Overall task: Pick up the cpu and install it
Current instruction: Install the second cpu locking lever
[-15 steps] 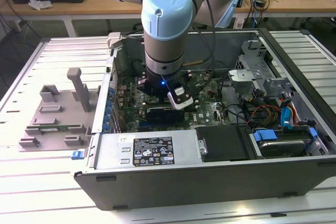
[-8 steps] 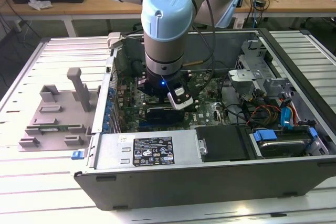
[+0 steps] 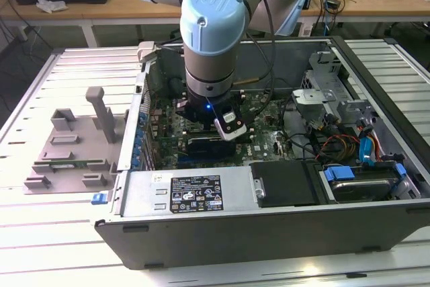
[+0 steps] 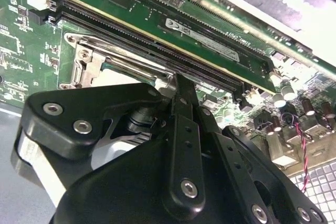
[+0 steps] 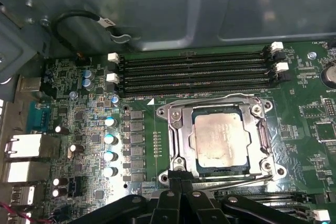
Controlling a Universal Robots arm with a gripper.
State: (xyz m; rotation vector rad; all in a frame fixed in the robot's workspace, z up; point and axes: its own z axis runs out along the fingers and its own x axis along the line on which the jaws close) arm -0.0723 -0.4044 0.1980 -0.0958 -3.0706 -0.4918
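The cpu (image 5: 218,140), a pale silver-grey square chip, lies flat inside the metal-framed socket (image 5: 176,135) on the green motherboard. In the first wrist view my gripper (image 5: 178,176) sits at one edge of that frame, its black fingers drawn together with nothing visible between them. In the second wrist view the gripper (image 4: 178,83) tapers to a point just over the socket frame (image 4: 86,61). In the exterior view the arm reaches down into the open computer case, with the gripper (image 3: 208,140) low over the board.
Memory slots (image 5: 194,72) run along one side of the socket, and a memory stick (image 4: 210,35) stands close by. Case walls (image 3: 134,119) surround the board. A power supply (image 3: 188,193) and drive bays (image 3: 356,179) sit nearby. A grey tray (image 3: 67,146) with upright blocks lies outside, at the exterior view's left.
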